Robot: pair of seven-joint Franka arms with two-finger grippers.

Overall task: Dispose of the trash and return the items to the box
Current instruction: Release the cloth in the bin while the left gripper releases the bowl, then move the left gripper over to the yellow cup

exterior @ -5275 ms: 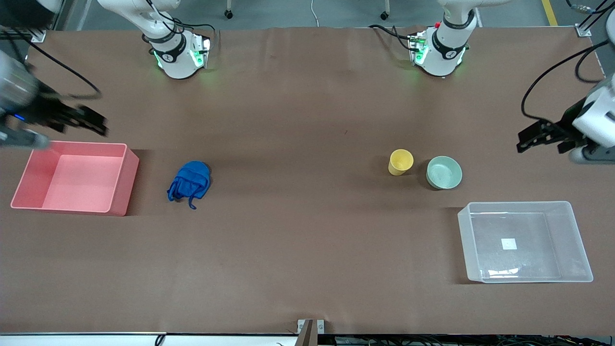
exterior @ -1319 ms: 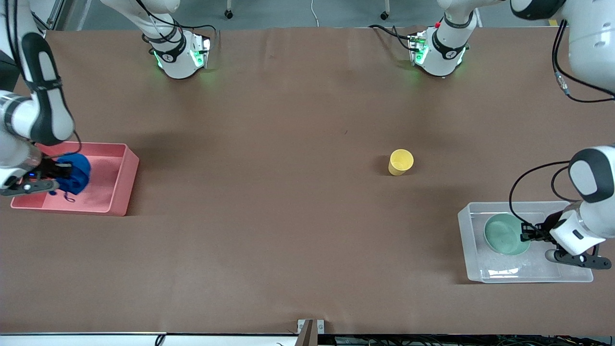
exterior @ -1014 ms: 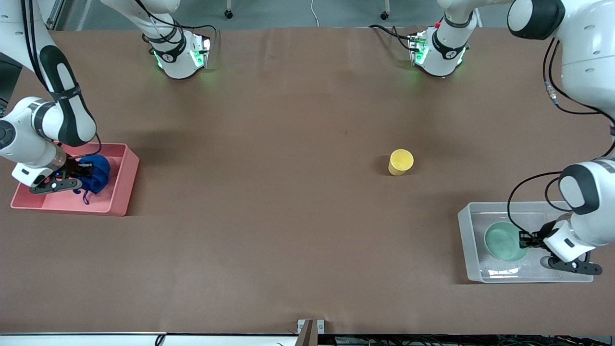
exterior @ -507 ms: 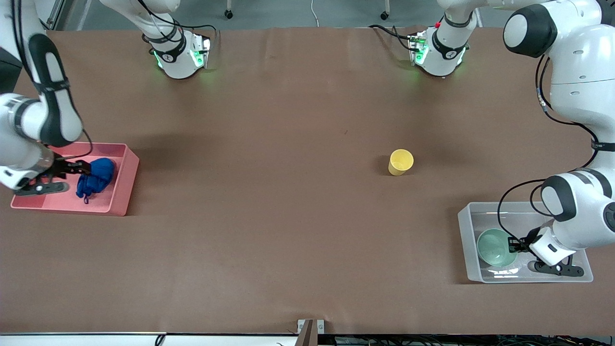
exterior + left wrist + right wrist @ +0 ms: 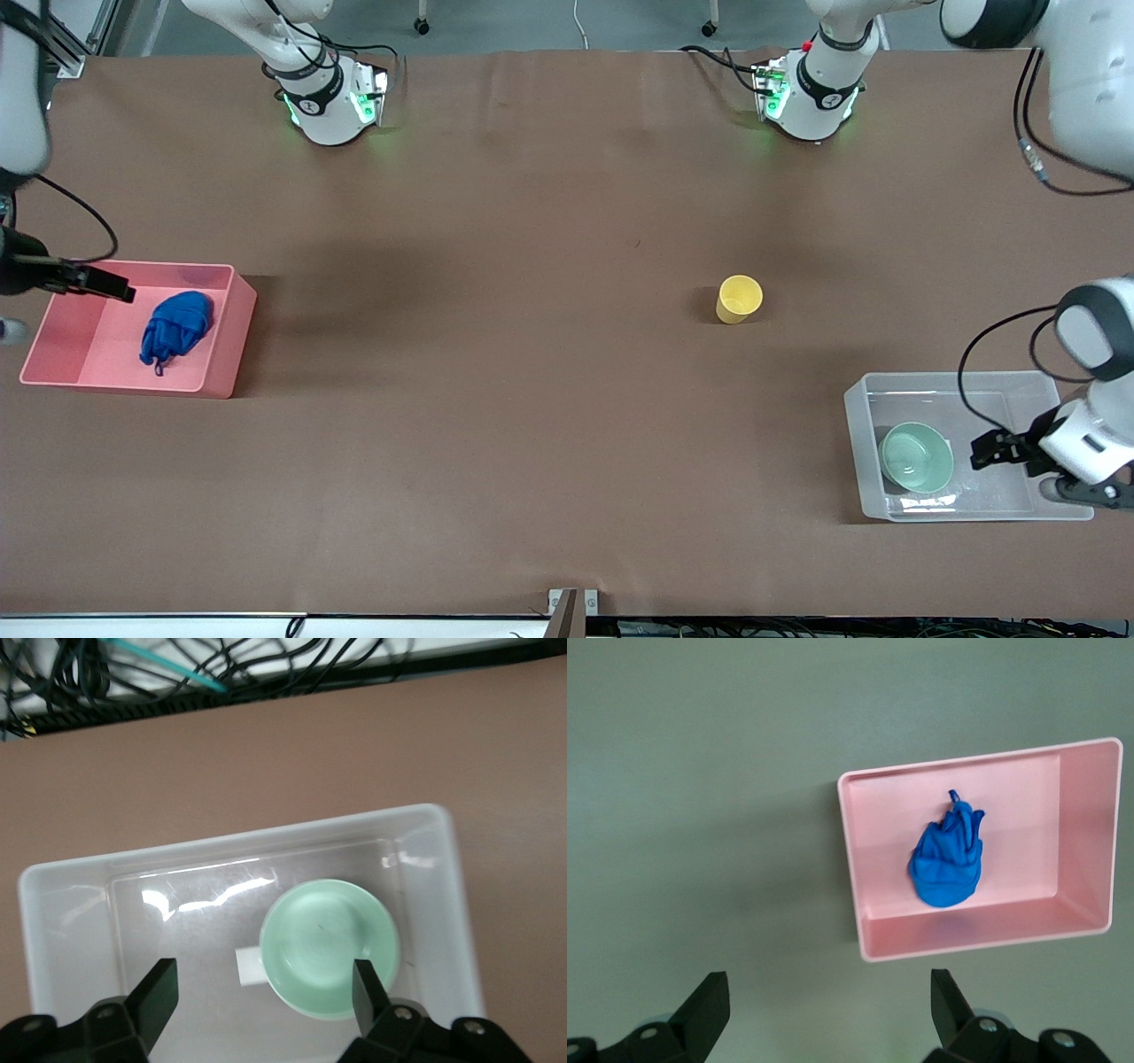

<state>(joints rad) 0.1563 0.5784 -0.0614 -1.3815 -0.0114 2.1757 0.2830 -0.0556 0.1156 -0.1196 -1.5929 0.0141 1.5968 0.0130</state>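
The blue wad of trash (image 5: 175, 324) lies in the pink bin (image 5: 232, 330), also in the right wrist view (image 5: 949, 861). My right gripper (image 5: 113, 289) is open and empty, raised over the bin's edge. The mint-green bowl (image 5: 916, 456) sits in the clear box (image 5: 957, 382), also in the left wrist view (image 5: 330, 946). My left gripper (image 5: 985, 449) is open and empty, over the box beside the bowl. The yellow cup (image 5: 738, 299) stands upright on the table, between the two containers and farther from the front camera than the box.
The pink bin (image 5: 859, 930) stands at the right arm's end of the table and the clear box (image 5: 53, 895) at the left arm's end. A white sticker (image 5: 249, 966) on the box floor shows beside the bowl.
My right gripper let go of the blue wad and rose away from the bin. My left gripper let go of the bowl, drew back and lifted. Bowl and wad stay put.
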